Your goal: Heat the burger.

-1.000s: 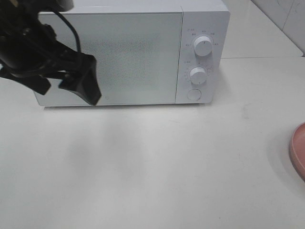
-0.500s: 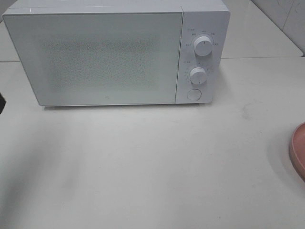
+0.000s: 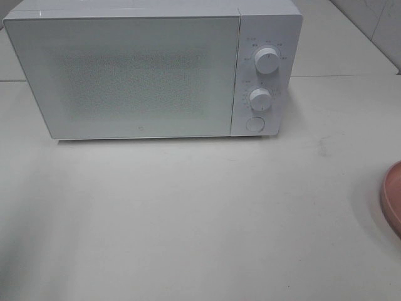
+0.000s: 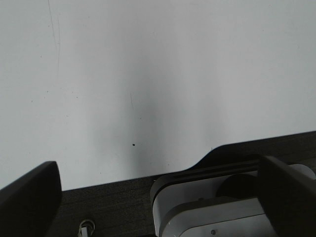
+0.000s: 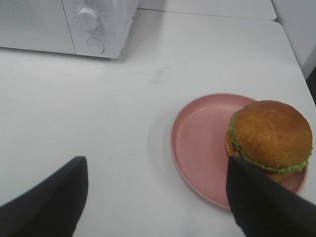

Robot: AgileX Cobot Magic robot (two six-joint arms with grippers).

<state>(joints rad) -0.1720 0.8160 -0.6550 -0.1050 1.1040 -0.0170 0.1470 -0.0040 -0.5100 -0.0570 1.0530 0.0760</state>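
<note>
A: Where's the burger (image 5: 269, 134)?
B: On the pink plate (image 5: 200, 143), table's (image 3: 200, 219) right side, well apart from the shut white microwave (image 3: 150, 69).
A: Any writing?
B: Dial (image 3: 266, 60) marks, too small to read.
A: Grippers?
B: Left gripper (image 4: 158, 197) and right gripper (image 5: 158, 197): both spread, empty.

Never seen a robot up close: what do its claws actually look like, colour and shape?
Only the fingers show, close to each wrist camera. The left claw has two matte black, blocky fingers. The right claw has the same plain black, wedge-shaped fingers. No cables or markings are visible on them.
</note>
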